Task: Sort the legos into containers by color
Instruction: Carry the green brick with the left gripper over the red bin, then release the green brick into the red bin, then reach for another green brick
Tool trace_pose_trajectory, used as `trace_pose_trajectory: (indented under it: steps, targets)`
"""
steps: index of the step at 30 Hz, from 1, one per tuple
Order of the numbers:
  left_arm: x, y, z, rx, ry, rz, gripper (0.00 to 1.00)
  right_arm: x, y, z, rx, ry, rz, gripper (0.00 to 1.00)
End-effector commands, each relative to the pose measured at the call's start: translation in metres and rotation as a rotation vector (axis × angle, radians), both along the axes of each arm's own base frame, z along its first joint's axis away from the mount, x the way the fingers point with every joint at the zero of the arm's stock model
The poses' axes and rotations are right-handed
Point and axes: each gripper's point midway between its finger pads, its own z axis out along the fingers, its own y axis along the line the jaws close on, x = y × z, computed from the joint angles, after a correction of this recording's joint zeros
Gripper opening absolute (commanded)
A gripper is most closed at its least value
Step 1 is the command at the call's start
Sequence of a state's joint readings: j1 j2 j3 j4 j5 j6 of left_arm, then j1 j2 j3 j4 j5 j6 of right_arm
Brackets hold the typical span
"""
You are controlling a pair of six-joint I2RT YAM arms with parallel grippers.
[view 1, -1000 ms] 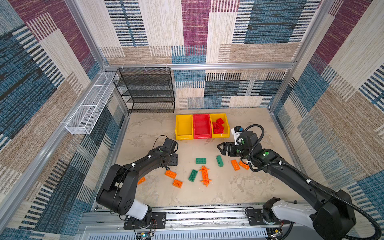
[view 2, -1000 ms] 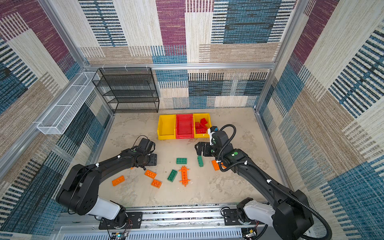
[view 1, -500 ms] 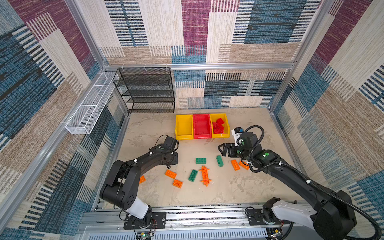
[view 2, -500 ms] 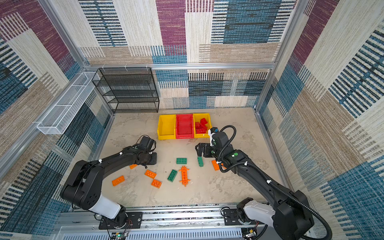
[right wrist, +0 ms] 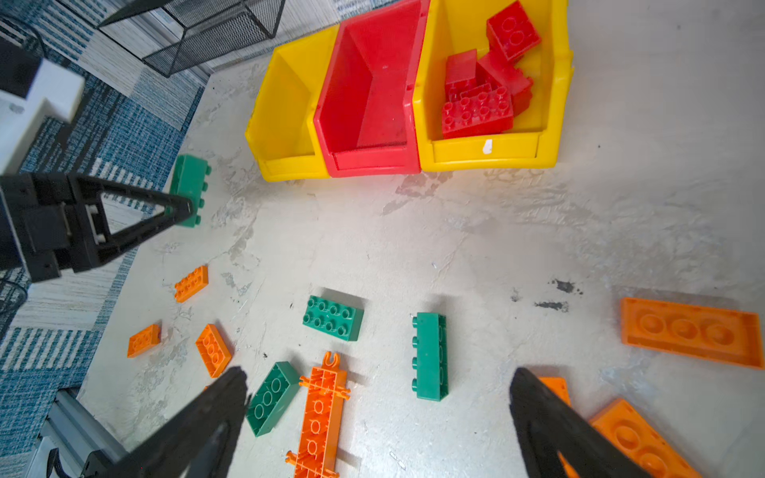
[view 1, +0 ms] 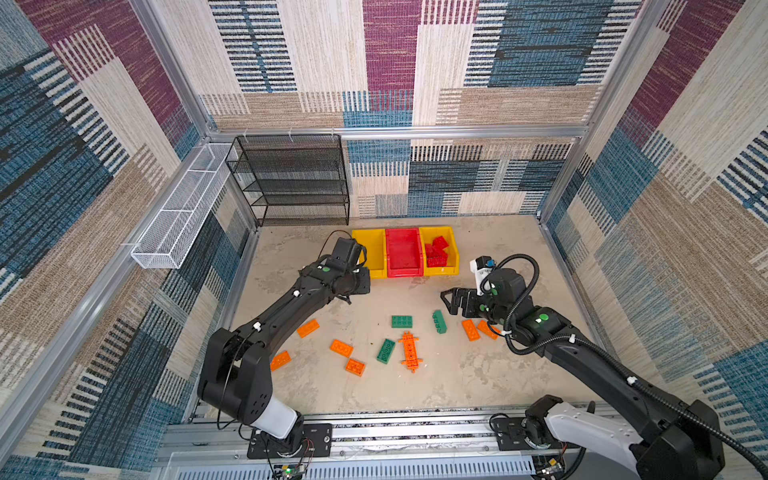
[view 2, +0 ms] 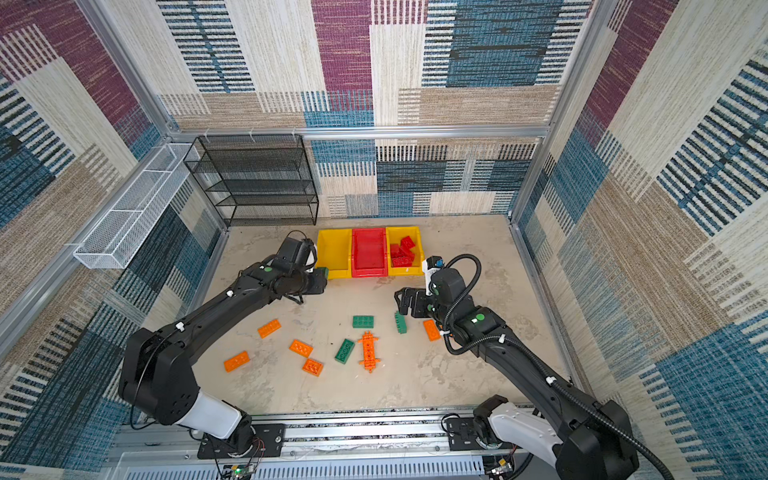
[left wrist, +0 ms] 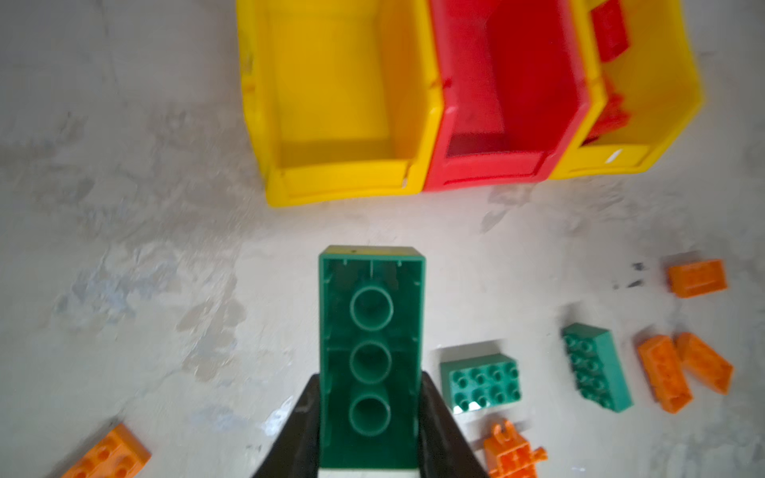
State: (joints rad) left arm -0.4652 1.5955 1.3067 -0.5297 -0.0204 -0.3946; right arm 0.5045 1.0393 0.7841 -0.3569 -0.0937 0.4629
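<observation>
My left gripper [left wrist: 370,380] is shut on a green lego [left wrist: 371,351], held underside up just in front of the left yellow container [left wrist: 343,182]. In a top view that gripper [view 2: 322,276] is beside this bin's front corner. The red container [view 1: 403,272] is empty. Red legos [view 1: 437,251] lie in the right yellow container [view 1: 441,272]. My right gripper [right wrist: 377,374] hangs open above a green lego on its side [right wrist: 430,356]. Two more green legos [view 1: 402,321] [view 1: 386,351], a long orange plate [view 1: 410,351] and several orange legos [view 1: 341,348] lie on the floor.
A black wire-mesh rack [view 1: 297,183] stands at the back left. A white wire basket [view 1: 183,208] hangs on the left wall. Patterned walls close in the sides. A metal rail [view 1: 415,432] runs along the front, carrying both arm bases.
My left gripper has shut on the green lego and carried it up towards the left yellow container. The right arm has stayed where it was, open.
</observation>
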Motion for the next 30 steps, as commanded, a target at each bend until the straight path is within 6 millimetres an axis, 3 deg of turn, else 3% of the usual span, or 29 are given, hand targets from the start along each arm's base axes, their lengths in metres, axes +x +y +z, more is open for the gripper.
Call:
trace_pose_trajectory:
  steps: [1,7,13,16,21,25,30]
  targets:
    - [0.018,-0.022,0.012,-0.015,-0.010,-0.023,0.30,0.004,-0.001,0.010,0.023,-0.040,-0.022,1.00]
    - [0.070,-0.075,0.009,-0.008,-0.011,-0.090,0.30,0.003,-0.002,0.001,0.009,-0.021,-0.025,1.00]
    - [0.116,-0.100,-0.009,0.041,0.009,-0.098,0.31,0.004,-0.006,-0.004,-0.010,-0.013,-0.039,1.00]
    - [0.130,-0.109,-0.019,0.053,0.019,-0.114,0.32,0.005,-0.009,-0.007,-0.029,-0.007,-0.052,0.99]
    - [0.145,-0.113,-0.035,0.070,0.023,-0.109,0.36,0.007,-0.011,-0.007,-0.044,-0.001,-0.061,1.00]
    - [0.146,-0.120,-0.042,0.057,0.024,-0.141,0.63,0.010,-0.010,-0.008,-0.047,0.002,-0.061,1.00]
    - [0.138,-0.117,-0.034,0.053,0.030,-0.156,0.69,0.013,-0.002,-0.010,-0.036,0.016,-0.035,1.00]
